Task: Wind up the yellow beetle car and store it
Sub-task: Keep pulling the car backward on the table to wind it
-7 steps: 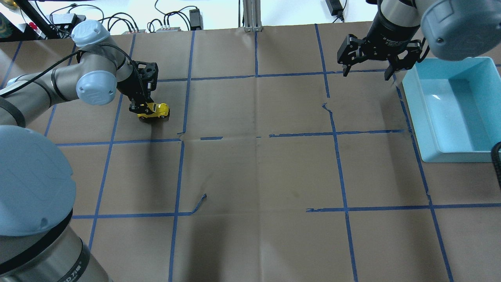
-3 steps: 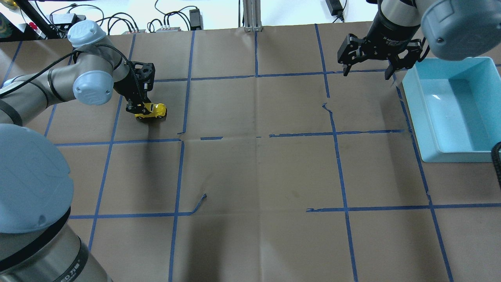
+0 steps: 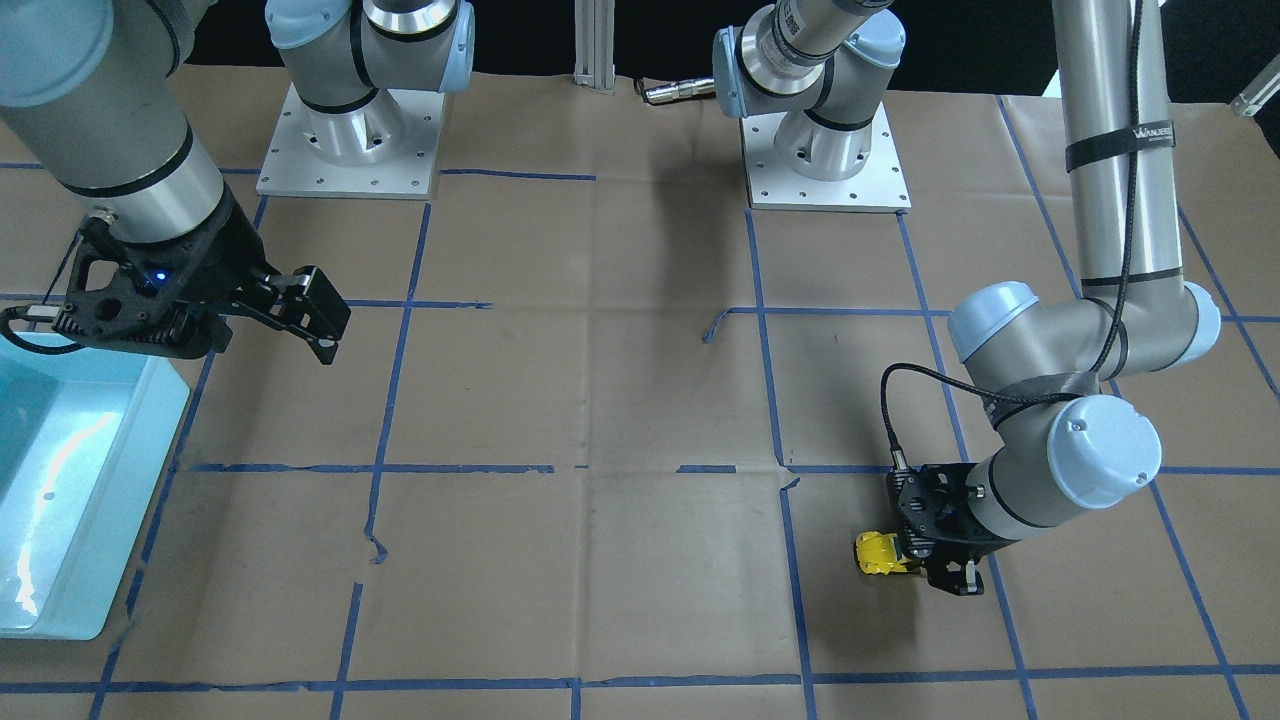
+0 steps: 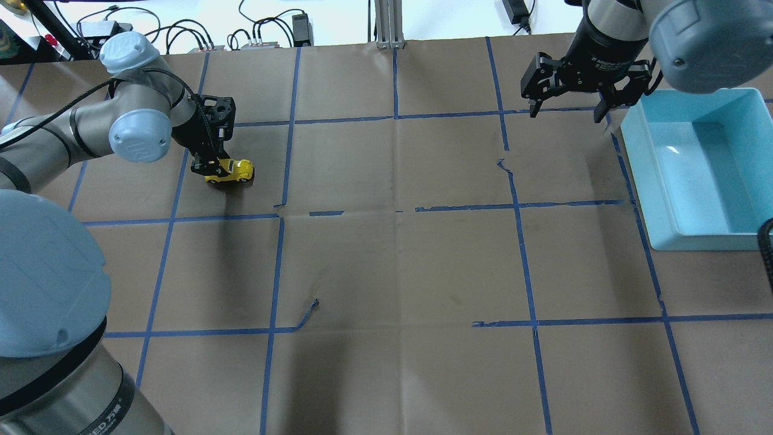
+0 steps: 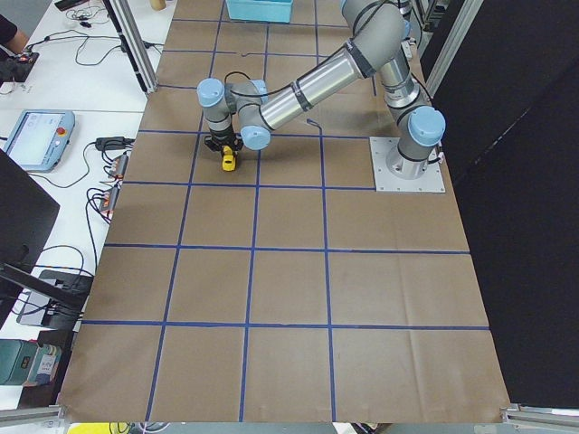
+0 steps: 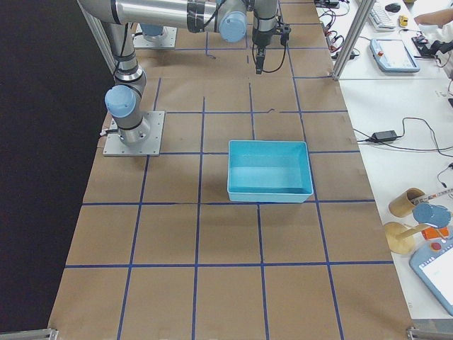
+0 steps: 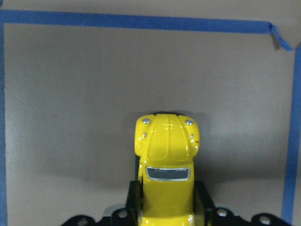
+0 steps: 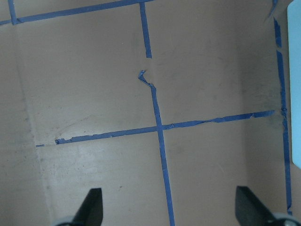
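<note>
Yellow beetle car sits at the far left of the table, on the robot's left side, with its rear pinched in the left gripper. The black fingers are clamped on both flanks behind the windscreen. Its long axis runs across the table, and the rounded nose points away from the wrist, toward the middle and the right-hand side. The wheels look to be down on the brown paper, though I can't be sure they bear weight. The shell is glossy and hard and curves everywhere, so I'd guess a slippery hold for a wind-up drag. The paper is matt and creased, gridded with blue tape that is torn in places.

Well apart, over on the right, the right gripper hangs above the table with its jaws spread wide and nothing between them. Just beside it stands the smooth light-blue plastic bin, a shallow rectangle, which is probably where the toy gets stored.
</note>
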Tool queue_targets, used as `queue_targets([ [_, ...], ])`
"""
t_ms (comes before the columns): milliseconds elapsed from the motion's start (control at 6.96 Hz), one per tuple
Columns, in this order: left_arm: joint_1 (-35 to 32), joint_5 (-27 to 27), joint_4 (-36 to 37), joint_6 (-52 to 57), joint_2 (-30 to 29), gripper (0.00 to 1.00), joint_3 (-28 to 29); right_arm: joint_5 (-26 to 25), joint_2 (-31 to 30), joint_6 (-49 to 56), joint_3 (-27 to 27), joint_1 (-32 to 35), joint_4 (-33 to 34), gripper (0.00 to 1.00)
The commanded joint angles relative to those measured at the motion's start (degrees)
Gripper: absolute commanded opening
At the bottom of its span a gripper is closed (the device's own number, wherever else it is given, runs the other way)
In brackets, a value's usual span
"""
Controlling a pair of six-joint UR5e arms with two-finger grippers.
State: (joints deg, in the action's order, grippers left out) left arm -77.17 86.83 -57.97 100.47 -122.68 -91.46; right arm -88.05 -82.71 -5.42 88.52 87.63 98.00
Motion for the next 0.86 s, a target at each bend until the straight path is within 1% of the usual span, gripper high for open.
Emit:
queue_targets([
  [0, 0.97, 0.00, 0.05, 1.57, -0.02, 0.00, -0.04, 0.07, 0.09, -0.12, -0.01, 0.00, 0.18, 1.00],
  [718, 2.20, 1.06, 0.14, 2.19, -0.02, 0.00, -0.04, 0.16, -0.08, -0.12, -0.01, 0.00, 0.27, 1.00],
])
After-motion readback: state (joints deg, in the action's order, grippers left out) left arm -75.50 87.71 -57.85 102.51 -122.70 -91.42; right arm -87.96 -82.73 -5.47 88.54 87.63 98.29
